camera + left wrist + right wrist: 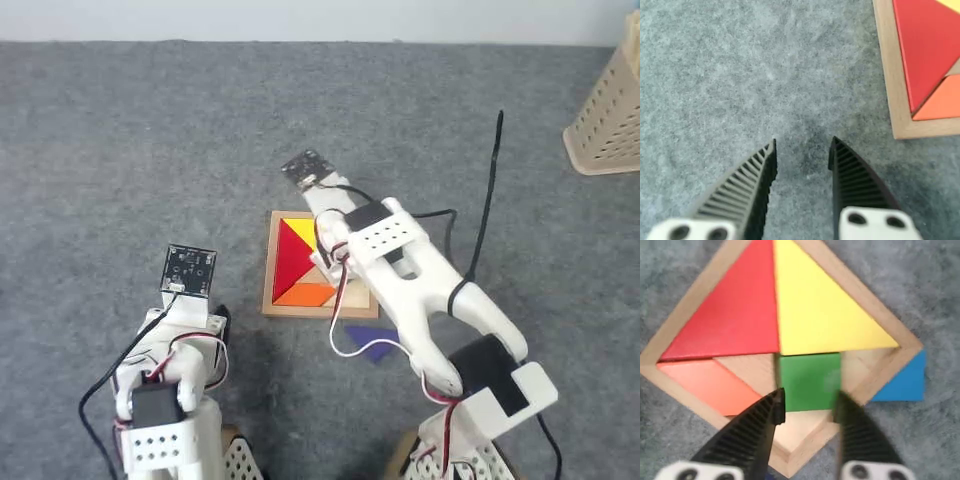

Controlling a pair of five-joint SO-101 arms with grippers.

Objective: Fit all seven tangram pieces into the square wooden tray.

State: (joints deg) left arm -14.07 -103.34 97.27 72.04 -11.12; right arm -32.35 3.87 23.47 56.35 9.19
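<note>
The square wooden tray (270, 290) lies mid-table. In the right wrist view the tray (685, 347) holds a red triangle (735, 320), a yellow triangle (815, 310), an orange parallelogram (710, 385) and a green square (807, 377). My right gripper (809, 400) is over the tray, shut on the green square, which sits flat against the two big triangles. A blue piece (905, 385) lies on the carpet against the tray's outer edge. A purple piece (372, 344) lies near the tray's front corner. My left gripper (802, 147) hangs open over bare carpet beside the tray (887, 75).
Grey carpet covers the table. A cream slotted basket (610, 110) stands at the far right edge. The right arm (400, 260) stretches over the tray's right half; the left arm (170, 390) sits folded at the front left.
</note>
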